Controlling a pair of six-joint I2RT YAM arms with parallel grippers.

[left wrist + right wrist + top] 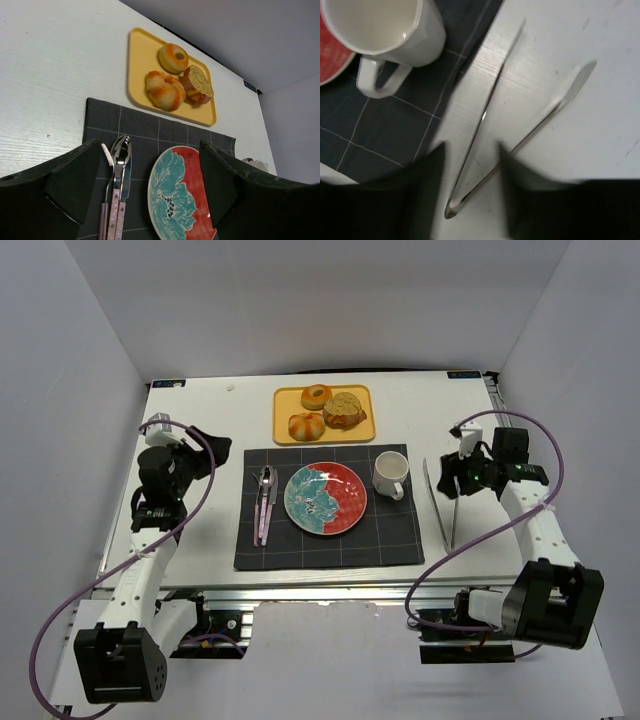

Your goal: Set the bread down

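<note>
left gripper: jaws spread wide, holding nothing, over the table left of the placemat
cutlery: side by side on the placemat's left part
tray: yellow, behind the placemat
bread: golden-yellow, brown-edged, at the tray's back, near the middle, behind the orange bun and beside the speckled slice
plate: red and teal, mid-placemat
mug: white, just right of the plate
tongs: flat on the table, arms splayed
right gripper: fingers apart, in the air above the tongs, holding nothing
</note>
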